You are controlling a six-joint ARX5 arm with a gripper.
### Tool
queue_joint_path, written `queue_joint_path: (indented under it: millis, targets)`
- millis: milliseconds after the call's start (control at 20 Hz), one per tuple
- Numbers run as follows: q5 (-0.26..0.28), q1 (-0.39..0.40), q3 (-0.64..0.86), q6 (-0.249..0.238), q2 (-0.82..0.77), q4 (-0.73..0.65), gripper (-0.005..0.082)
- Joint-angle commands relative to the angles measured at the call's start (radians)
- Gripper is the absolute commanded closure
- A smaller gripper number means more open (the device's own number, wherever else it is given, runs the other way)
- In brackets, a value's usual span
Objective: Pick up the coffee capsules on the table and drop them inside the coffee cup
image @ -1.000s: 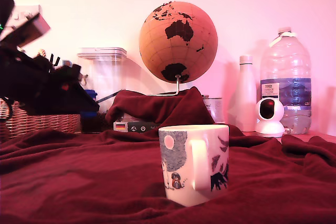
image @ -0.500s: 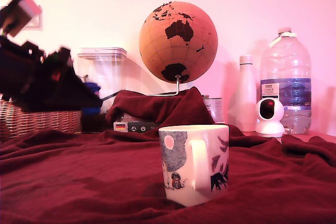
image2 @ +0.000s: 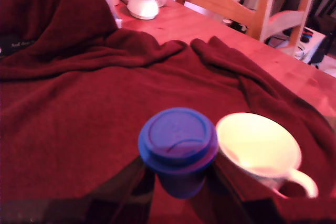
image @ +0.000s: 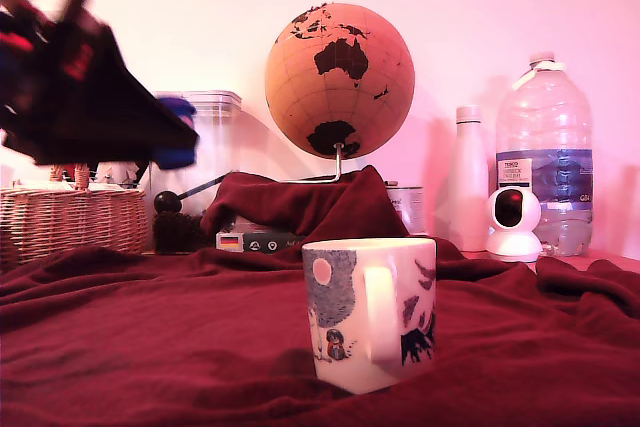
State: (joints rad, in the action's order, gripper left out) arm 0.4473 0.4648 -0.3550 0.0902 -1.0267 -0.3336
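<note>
My gripper (image: pixel 178 145) hangs high at the exterior view's left, blurred, shut on the dark-blue coffee capsule (image: pixel 177 129). In the wrist view the coffee capsule (image2: pixel 178 147) sits between my two dark fingers (image2: pixel 128 182), rim toward the camera. The white coffee cup (image: pixel 372 312) with its printed scene and pink circle stands upright on the red cloth (image: pixel 150 337), well below my gripper and toward the exterior view's right. From the wrist camera the coffee cup (image2: pixel 260 148) shows its open, empty mouth right beside the capsule.
A wicker basket (image: pixel 70 222) sits under my arm. Behind stand a clear container (image: pixel 205 137), a cork globe (image: pixel 340 77), a white bottle (image: pixel 468 182), a big water bottle (image: pixel 545 157) and a small white camera (image: pixel 514 222). A wooden chair (image2: pixel 252 3) stands beyond the table edge.
My arm has risen steadily at the exterior view's left, carrying the blue capsule up and slightly toward the right. The basket beneath it is now uncovered. The cup has not moved.
</note>
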Motion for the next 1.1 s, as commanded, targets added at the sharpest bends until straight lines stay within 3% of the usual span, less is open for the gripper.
queue_joint_path:
  millis: [0,550,1050]
  targets:
    - [0.014,0.003,0.018,-0.020,0.055,0.039,0.0615]
    - [0.024,0.031,0.018,-0.040,0.349,0.280,0.0615]
    - [0.023,0.055,0.018,-0.046,0.372,0.304,0.0615]
